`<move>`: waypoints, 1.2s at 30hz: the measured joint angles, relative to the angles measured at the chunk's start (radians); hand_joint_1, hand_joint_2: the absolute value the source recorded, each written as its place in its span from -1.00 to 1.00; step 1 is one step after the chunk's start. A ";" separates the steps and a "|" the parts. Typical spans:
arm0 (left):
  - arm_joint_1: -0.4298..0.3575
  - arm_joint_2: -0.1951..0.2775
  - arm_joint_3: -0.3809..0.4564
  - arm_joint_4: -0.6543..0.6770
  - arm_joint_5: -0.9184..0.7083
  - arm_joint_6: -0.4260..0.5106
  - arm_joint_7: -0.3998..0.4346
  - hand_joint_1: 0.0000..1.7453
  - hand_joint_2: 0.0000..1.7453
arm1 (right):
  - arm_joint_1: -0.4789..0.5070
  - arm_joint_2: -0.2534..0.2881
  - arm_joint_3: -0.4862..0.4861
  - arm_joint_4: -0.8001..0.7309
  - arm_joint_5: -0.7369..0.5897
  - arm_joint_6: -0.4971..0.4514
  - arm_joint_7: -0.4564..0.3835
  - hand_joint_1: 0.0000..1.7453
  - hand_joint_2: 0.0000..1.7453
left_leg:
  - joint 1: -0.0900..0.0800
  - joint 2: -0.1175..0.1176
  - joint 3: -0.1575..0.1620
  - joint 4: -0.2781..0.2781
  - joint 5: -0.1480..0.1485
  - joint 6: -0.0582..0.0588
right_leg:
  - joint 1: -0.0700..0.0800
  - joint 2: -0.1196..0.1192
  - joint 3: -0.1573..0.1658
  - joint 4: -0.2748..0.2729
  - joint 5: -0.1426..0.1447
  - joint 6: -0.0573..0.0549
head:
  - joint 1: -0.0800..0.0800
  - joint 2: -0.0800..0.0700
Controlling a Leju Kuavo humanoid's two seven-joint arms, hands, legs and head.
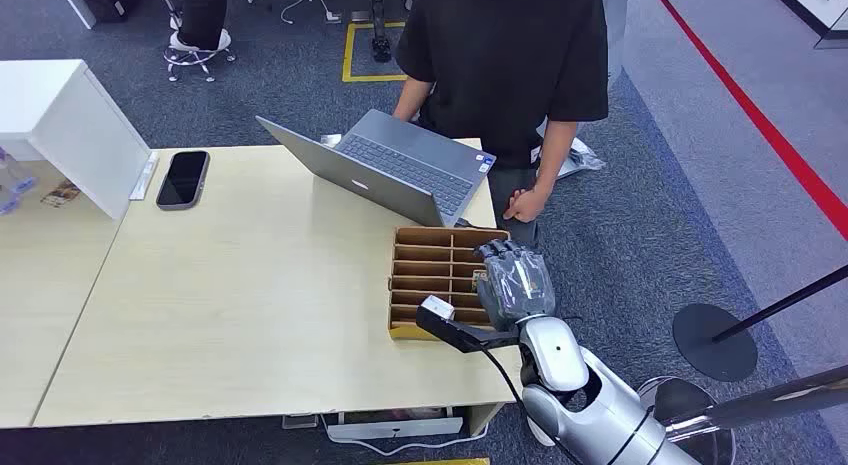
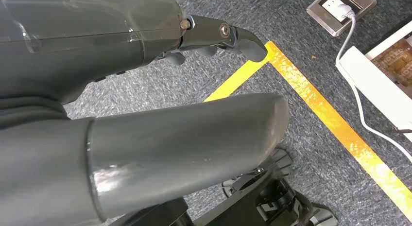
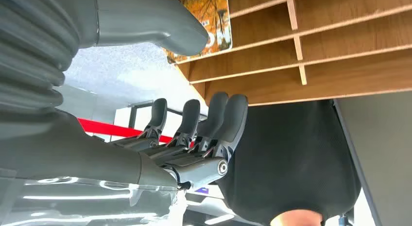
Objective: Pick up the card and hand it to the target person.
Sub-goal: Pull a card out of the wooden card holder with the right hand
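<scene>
While my right hand (image 1: 514,282) hovers over the right end of the slotted wooden organizer (image 1: 430,275), its fingers (image 3: 214,120) are apart and lightly curled, holding nothing. Seen from the right wrist, the card (image 3: 214,22), printed with orange foliage, stands in one of the organizer's slots just past my thumb (image 3: 155,22); thumb and card look very near, but I cannot tell whether they touch. The organizer sits at the right front corner of the tabletop (image 1: 250,315), just in front of an open grey laptop (image 1: 385,165). A person in a black shirt (image 1: 510,55) stands at the far side of the tabletop behind the laptop, one hand (image 1: 525,203) resting near the table edge beside the organizer. A black phone (image 1: 183,178) lies well apart toward the left. My left hand (image 2: 145,114) hangs above grey carpet crossed by yellow floor tape (image 2: 335,124), fingers loose and apart, empty.
</scene>
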 joint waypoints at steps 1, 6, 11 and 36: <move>0.000 0.000 0.000 0.000 0.000 0.000 0.000 -1.00 -1.00 | 0.000 0.000 0.000 0.001 -0.001 0.000 0.000 -0.08 1.00 | 0.000 0.000 0.000 0.000 0.000 0.000 | 0.000 0.000 0.000 0.000 0.000 0.000 | 0.000 0.000; 0.000 -0.001 0.000 0.000 0.000 0.000 0.001 -1.00 -1.00 | 0.001 0.000 0.002 0.009 -0.008 0.001 0.000 -0.17 1.00 | 0.000 0.000 0.000 0.000 0.000 0.000 | 0.000 0.000 0.000 0.000 0.000 0.000 | 0.000 0.000; 0.000 -0.001 0.000 0.000 -0.002 0.000 0.003 -1.00 -1.00 | 0.002 0.000 0.002 0.016 -0.014 0.000 0.003 -0.13 1.00 | 0.000 0.000 0.000 0.000 0.000 0.000 | 0.000 0.000 0.000 0.000 0.000 0.000 | 0.000 0.000; 0.000 -0.001 0.000 0.000 -0.009 -0.001 0.009 -1.00 -1.00 | 0.004 0.000 0.003 0.054 0.078 0.008 0.019 -0.20 1.00 | 0.000 0.000 0.000 0.000 0.000 0.000 | 0.000 0.000 0.000 0.000 0.000 0.000 | 0.000 0.000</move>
